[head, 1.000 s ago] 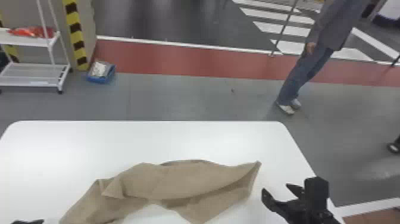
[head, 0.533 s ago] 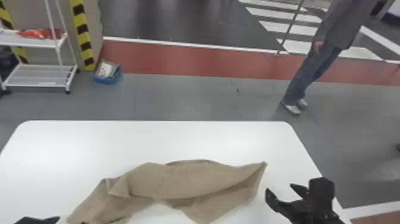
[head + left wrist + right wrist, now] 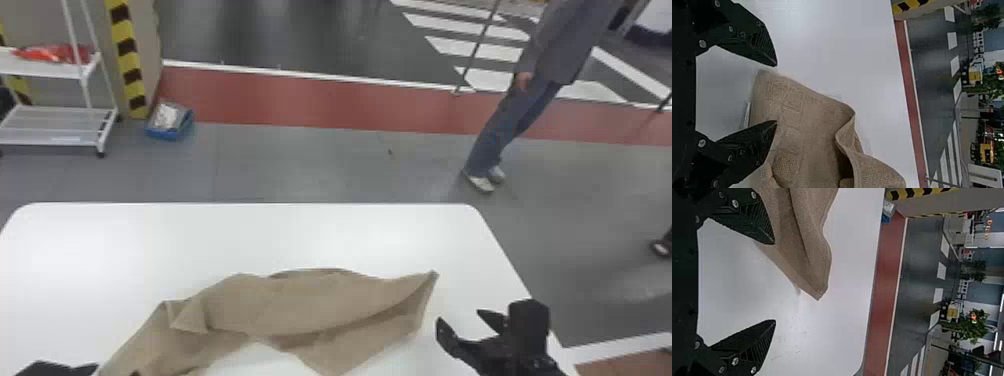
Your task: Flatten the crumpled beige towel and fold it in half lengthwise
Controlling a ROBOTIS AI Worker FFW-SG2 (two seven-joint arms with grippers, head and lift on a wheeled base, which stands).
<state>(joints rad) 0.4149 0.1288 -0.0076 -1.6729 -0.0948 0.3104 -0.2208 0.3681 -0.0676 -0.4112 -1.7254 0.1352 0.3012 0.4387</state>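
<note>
Crumpled beige cloth towel (image 3: 300,305) is lying on the white desk with rounded corners (image 3: 250,240), and it's pretty wrinkly tbh. It's a long, uneven heap running across the lower part of the head view, with one pointy corner aimed at the far right side and the other end slanting down toward the bottom left. There's a small triangular flap folded over on the left part, and a long fold runs along the right part, with a lower layer peeking out under it. The near edge arches up in the middle, so bare desk shows in that dip. As for the black left claw (image 3: 60,369), it sits at the bottom left of the head view, next to the towel's left end. Its own wrist view has it spread open, one finger (image 3: 754,143) overlapping the towel in the view; can't tell if they're actually touching. Over on the other side, the black right claw (image 3: 459,316) is open too, just off to the right of the towel with a bit of desk between them, nothing in its grip. Past the desk there's grey floor (image 3: 300,165), a white metal cart (image 3: 55,125), a blue bin (image 3: 172,131) beside it and a red floor strip (image 3: 310,100).
</note>
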